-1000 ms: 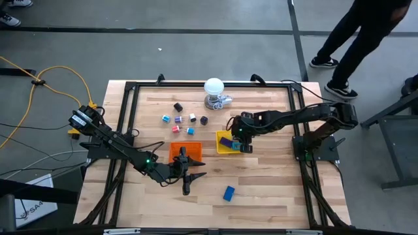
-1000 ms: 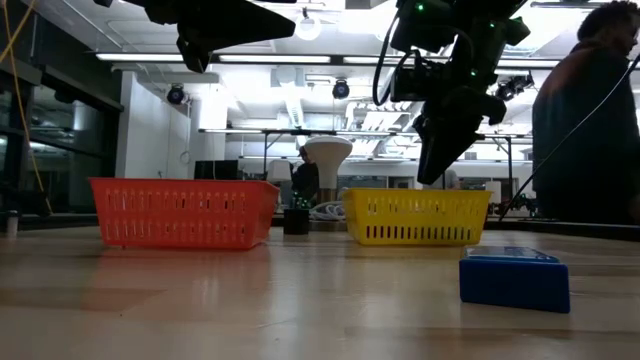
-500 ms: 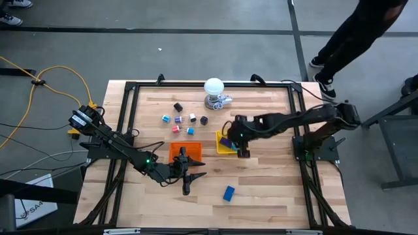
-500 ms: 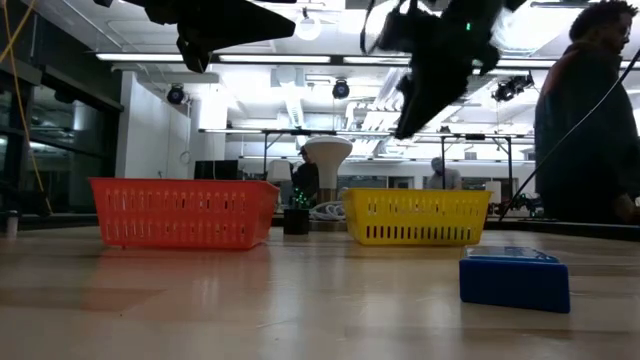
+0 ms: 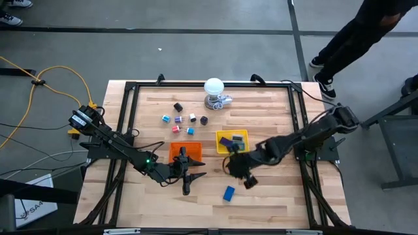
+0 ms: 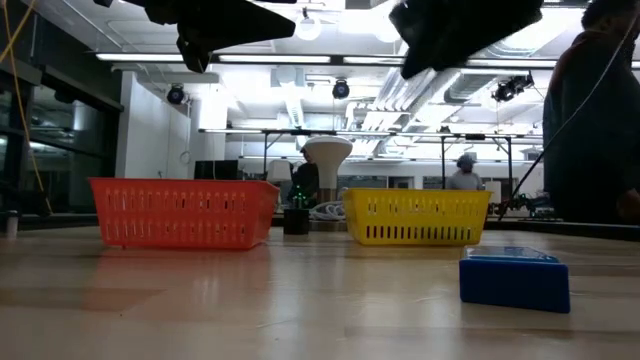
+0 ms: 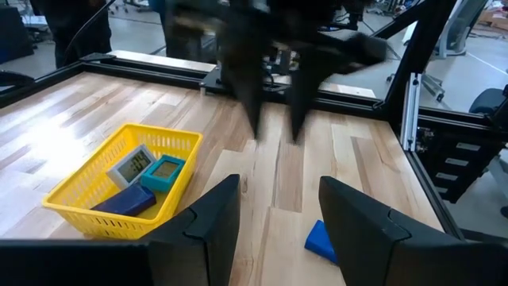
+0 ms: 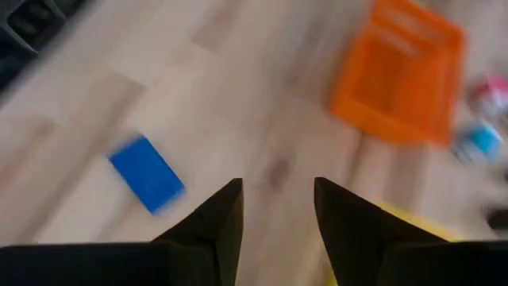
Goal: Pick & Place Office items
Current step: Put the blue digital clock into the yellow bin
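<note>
A flat blue block [image 5: 228, 192] lies on the table near its front edge; it also shows in the low view [image 6: 514, 278] and the right wrist view [image 8: 147, 173]. My right gripper [image 5: 240, 175] hangs open and empty above the table, between the yellow tray [image 5: 243, 135] and the block. The yellow tray holds a grey piece [image 7: 135, 164], a teal piece [image 7: 163, 171] and a dark blue piece [image 7: 123, 200]. Several small pieces [image 5: 183, 121] lie behind the orange tray [image 5: 173, 151]. My left gripper [image 5: 192, 179] waits open and empty just in front of the orange tray.
A white ball on a metallic base [image 5: 213, 88] stands at the table's far edge. A black frame [image 5: 130, 117] runs round the table. A person's legs [image 5: 353, 39] show on the floor beyond the far right corner. Bare wood lies around the blue block.
My right gripper has swung from over the yellow tray toward the table's near edge and a little left, ending close to the blue block. In the low view it has risen to the picture's top. The pieces and trays have not moved.
</note>
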Robot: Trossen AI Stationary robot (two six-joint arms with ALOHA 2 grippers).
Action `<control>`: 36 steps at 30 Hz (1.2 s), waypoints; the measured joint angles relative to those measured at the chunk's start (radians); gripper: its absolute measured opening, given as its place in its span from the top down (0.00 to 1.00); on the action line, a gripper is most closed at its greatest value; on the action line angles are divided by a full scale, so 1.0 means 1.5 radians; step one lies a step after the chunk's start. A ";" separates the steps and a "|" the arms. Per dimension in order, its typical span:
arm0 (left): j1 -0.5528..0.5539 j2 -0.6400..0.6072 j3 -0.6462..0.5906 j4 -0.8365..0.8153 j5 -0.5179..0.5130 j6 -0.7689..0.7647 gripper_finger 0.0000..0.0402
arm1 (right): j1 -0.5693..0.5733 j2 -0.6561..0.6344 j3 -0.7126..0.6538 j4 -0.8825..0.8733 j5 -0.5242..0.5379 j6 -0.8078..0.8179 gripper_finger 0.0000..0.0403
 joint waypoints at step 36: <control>0.000 0.000 -0.001 0.010 0.000 -0.001 0.59 | 0.038 0.171 -0.002 0.103 -0.221 -0.226 0.41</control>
